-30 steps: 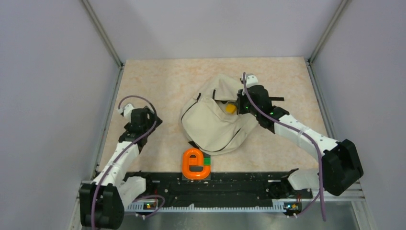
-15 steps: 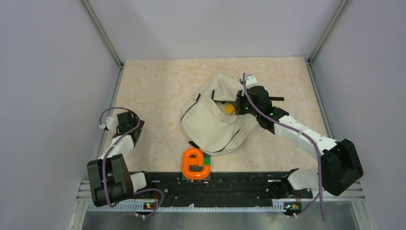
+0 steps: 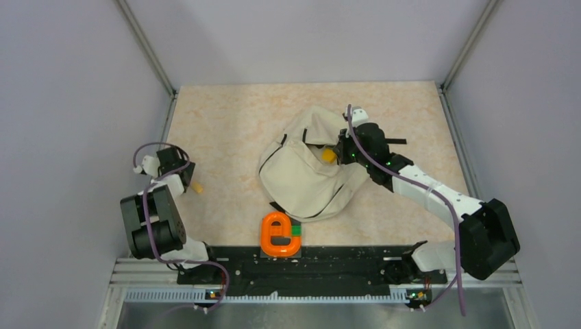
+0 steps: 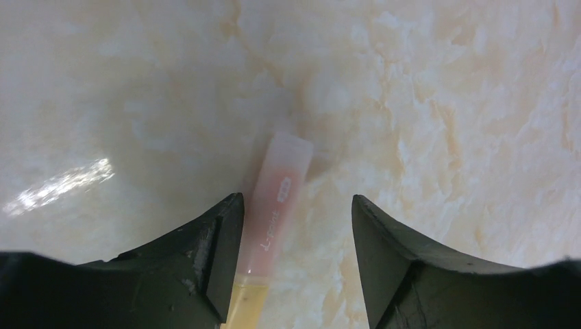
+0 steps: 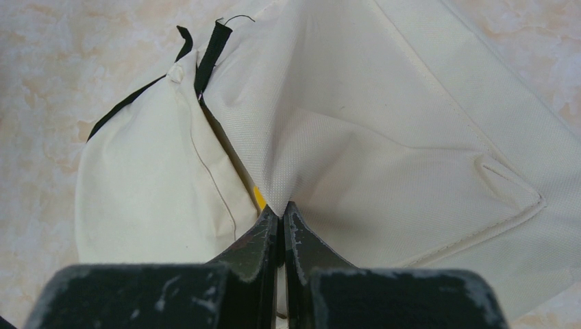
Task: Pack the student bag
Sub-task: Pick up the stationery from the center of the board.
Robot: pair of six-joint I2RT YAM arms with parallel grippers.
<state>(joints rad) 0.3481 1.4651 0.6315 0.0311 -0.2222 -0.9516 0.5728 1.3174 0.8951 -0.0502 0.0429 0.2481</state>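
While the beige student bag (image 3: 301, 178) lies mid-frame on the surface (image 3: 233, 123), the right tool (image 5: 282, 219) is pinched shut on its fabric, lifting the opening. At far left, the left tool (image 4: 294, 226) stands open astride a pink tube (image 4: 277, 199). Picking it up seems under way, and closing squarely on it comes next.

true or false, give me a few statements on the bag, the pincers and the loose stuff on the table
1. The right pincer is shut on fabric of the soft beige backpack. True.
2. The left pincer is clamped on the pale pink tube. False: it stands open, the tube lying on the marbled table between its sides.
3. The orange ring-shaped toy sits inside the backpack. False: it lies on the table, nearer the arm bases.
4. Something yellow shows at the backpack's opening. True.
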